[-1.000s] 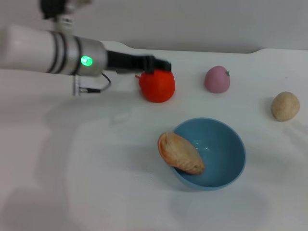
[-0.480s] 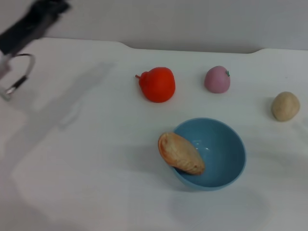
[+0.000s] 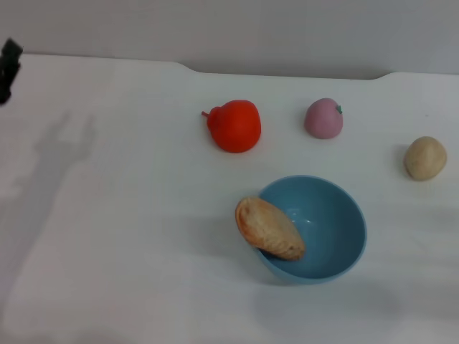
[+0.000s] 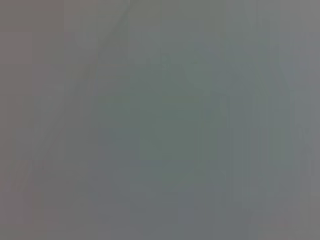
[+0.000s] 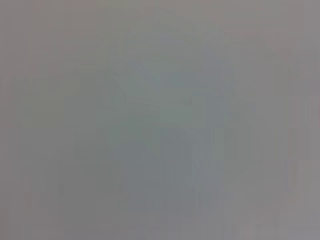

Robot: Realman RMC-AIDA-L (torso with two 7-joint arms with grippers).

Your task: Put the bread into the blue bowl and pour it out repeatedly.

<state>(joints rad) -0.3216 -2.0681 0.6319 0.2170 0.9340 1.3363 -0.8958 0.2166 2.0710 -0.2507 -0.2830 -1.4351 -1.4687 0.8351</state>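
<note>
red fruit (image 3: 234,126), pink fruit (image 3: 323,118), beige ball (image 3: 424,158)

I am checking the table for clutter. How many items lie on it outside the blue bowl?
3: a red fruit behind the blue bowl, a pink fruit to its right, a beige ball at far right.

From my left end effector (image 3: 8,61) at the bench's (image 3: 129,236) far left edge, everything lies well to its right: the bread (image 3: 269,228) leaning on the blue bowl's (image 3: 337,236) left rim, tomato (image 3: 234,126) and peach (image 3: 324,118) behind the bowl, potato (image 3: 424,158) rightmost.
</note>
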